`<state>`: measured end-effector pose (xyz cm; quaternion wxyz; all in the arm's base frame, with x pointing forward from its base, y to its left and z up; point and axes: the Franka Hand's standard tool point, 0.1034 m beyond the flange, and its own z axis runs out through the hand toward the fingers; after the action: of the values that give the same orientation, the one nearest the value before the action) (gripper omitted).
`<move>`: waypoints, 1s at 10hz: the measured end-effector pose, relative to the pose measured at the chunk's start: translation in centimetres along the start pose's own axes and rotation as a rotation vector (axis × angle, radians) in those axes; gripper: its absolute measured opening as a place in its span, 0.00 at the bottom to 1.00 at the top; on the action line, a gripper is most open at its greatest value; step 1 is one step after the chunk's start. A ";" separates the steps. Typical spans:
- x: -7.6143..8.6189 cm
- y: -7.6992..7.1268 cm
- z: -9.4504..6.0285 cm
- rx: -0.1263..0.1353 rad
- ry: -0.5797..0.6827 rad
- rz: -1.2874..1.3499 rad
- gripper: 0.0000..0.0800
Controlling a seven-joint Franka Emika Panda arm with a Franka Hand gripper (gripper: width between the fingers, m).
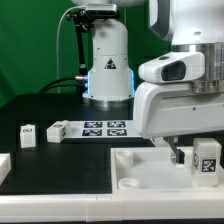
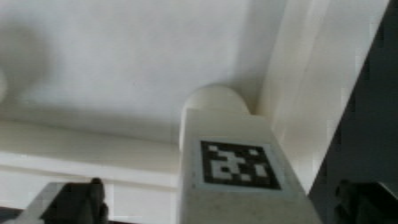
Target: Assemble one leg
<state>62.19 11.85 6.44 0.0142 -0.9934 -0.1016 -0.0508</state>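
Open around a leg (image 1: 206, 157), the gripper (image 1: 196, 160) sits low at the exterior view's right, its dark fingers (image 1: 180, 156) apart at the block's sides. Wrist view: same leg (image 2: 226, 148) runs up between two dark fingertips (image 2: 77, 201) at the frame edges, white smooth plastic, long body with a rounded tip, square black-and-white tag on its face. Tag pattern is blocky, no readable text. Leg tip sits close to a corner wall of the large white panel (image 2: 107, 70); whether it touches cannot be told.

Panel (image 1: 140, 170) in the exterior view is flat, matte white, with raised rim and a recessed corner pocket, lying on the black table (image 1: 60, 165) right under that leg. Arm housing (image 1: 180, 90) above is glossy white, rounded, with a grey oval inset.

Further out: marker board (image 1: 104, 127), thin white strip, tags in a two-by-two grid, flat on the table. Just beside it a second leg (image 1: 57, 130), small white block, tag facing sideways. Third leg (image 1: 27, 134) stands apart towards the exterior view's left, tag on its front. White robot base (image 1: 108, 60) behind, cylindrical, blue glow and a triangular warning label, text too small to read. Green backdrop (image 1: 30, 40).
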 end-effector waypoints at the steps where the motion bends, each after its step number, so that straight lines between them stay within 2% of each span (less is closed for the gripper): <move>1: 0.0 0.0 0.0 0.000 0.000 0.006 0.81; 3: 0.0 0.0 0.0 0.002 0.000 0.027 0.50; 4: 0.0 0.0 0.0 0.002 0.000 0.052 0.50; 5: 0.0 0.0 0.0 0.002 0.000 0.051 0.36; 10: -0.2 -0.2 0.0 0.003 0.014 0.715 0.36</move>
<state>62.01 11.98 6.40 0.0331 -0.9658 0.2525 -0.0492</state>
